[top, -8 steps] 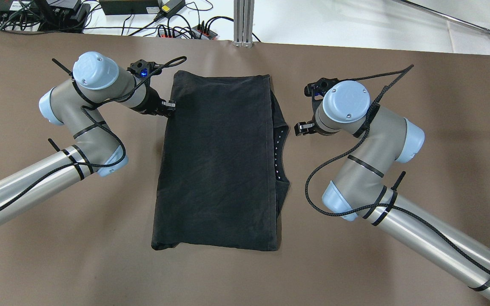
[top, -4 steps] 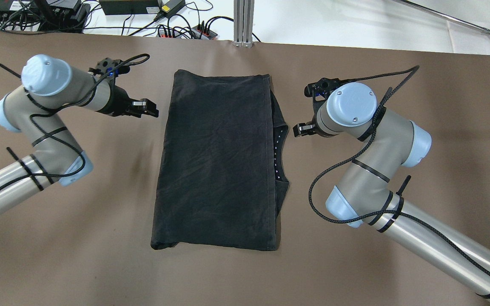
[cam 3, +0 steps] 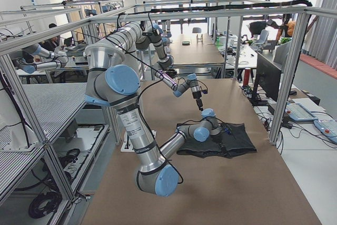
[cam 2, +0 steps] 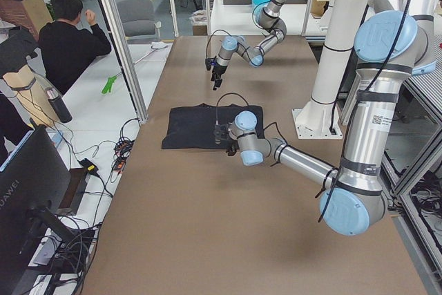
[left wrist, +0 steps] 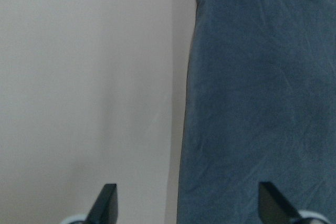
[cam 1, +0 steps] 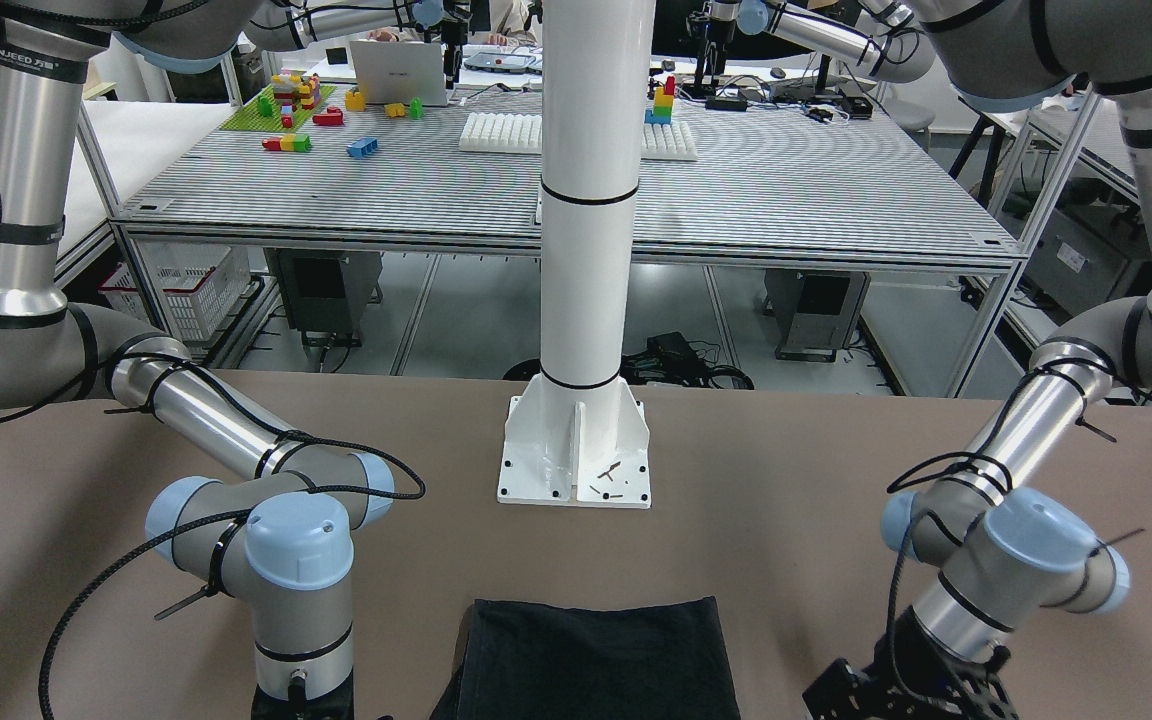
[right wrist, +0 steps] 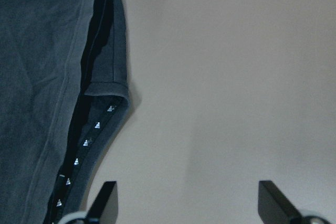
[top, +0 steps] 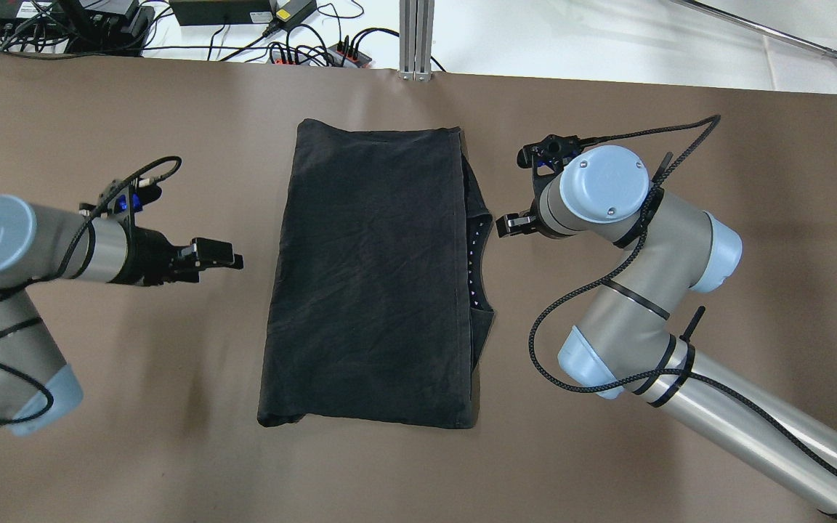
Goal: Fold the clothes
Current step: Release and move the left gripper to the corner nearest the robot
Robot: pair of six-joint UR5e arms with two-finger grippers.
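Note:
The black garment (top: pixel 375 276) lies folded into a tall rectangle in the middle of the brown table. It also shows in the front view (cam 1: pixel 591 660) and in the left wrist view (left wrist: pixel 262 103). A row of small white marks (top: pixel 471 254) runs along its collar band at the right edge, seen up close in the right wrist view (right wrist: pixel 84 145). My left gripper (top: pixel 233 256) is open and empty, just left of the garment's left edge and apart from it. My right gripper (top: pixel 503 224) is open and empty, close beside the collar edge, not touching.
The white pillar base (cam 1: pixel 576 450) stands behind the garment on the robot's side. Cables and power strips (top: pixel 317 51) and an aluminium post (top: pixel 416 36) lie past the far table edge. A seated person (cam 2: pixel 69 39) is off the table.
My left gripper has drawn back from the garment's far-left edge, moving left and toward the robot. The right arm has barely shifted. The garment has not moved.

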